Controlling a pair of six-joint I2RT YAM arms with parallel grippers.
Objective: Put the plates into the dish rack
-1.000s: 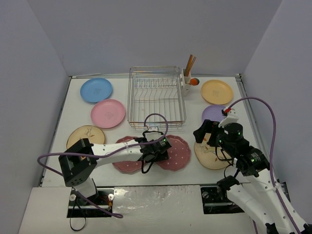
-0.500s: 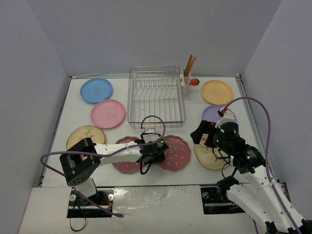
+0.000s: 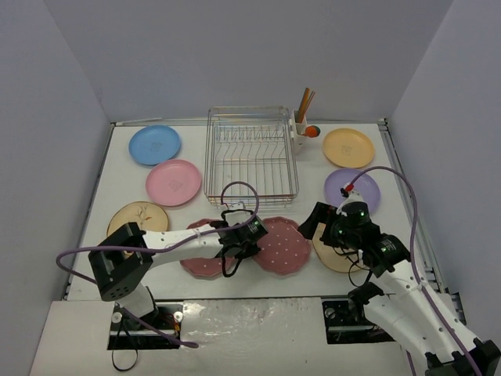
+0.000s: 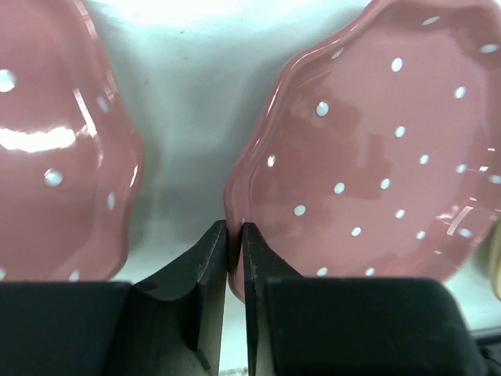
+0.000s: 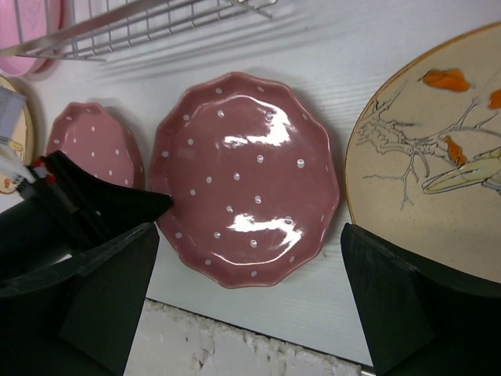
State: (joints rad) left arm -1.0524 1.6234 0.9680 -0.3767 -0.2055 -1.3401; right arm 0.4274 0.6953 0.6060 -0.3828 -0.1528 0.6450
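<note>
Two scalloped dark-pink plates with white dots lie at the table's front. My left gripper is shut on the left rim of the right one, the rim pinched between its black fingers. The other dotted plate lies just left of it. My right gripper hangs wide open above the held plate, gripping nothing. The silver wire dish rack stands at mid-back with no plates in it.
Blue, pink and leaf-print beige plates lie left of the rack. Orange-yellow and lavender plates lie right. Another beige plate sits under my right arm. A white utensil cup hangs on the rack's right.
My left gripper has shut on the right dotted plate's rim. My right gripper has moved left and nearer, over that plate, staying open.
</note>
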